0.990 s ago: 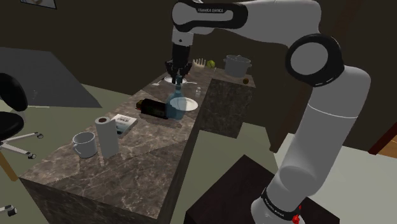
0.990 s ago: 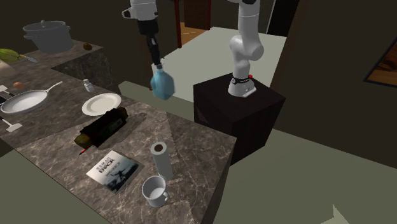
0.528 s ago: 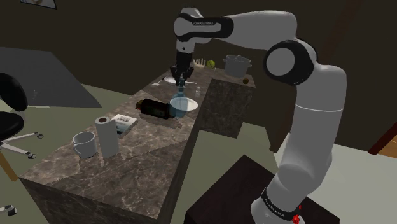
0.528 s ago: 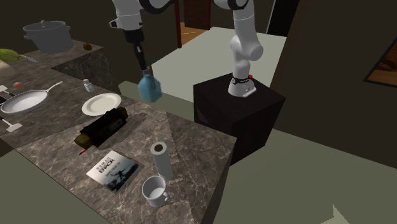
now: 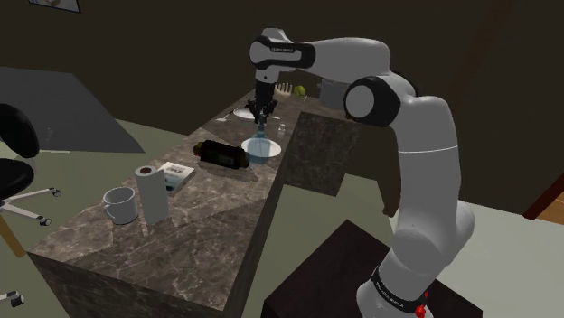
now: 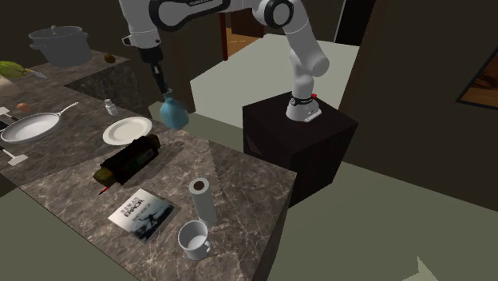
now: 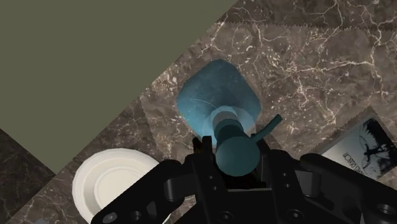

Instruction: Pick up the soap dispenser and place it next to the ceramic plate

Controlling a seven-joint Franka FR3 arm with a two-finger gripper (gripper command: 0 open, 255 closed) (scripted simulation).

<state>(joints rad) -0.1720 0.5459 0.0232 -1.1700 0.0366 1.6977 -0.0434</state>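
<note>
Wrist view — jaws clamped on blue soap dispenser point(image 7: 213, 102), near the white plate point(image 7: 111, 184)

pincer point(image 5: 261, 119) holding blue dispenser point(image 5: 258, 145), marble counter point(image 5: 210, 219)

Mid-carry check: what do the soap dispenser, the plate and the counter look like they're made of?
Soap dispenser: teal and slightly translucent in the shoulder view, so probably glass or clear plastic. Its pump head looks opaque and matte.
Plate: plain white and smooth with a faint sheen. Ceramic is plausible, not certain.
Counter: dark brown with pale veins, a stone look, likely polished marble.
</note>
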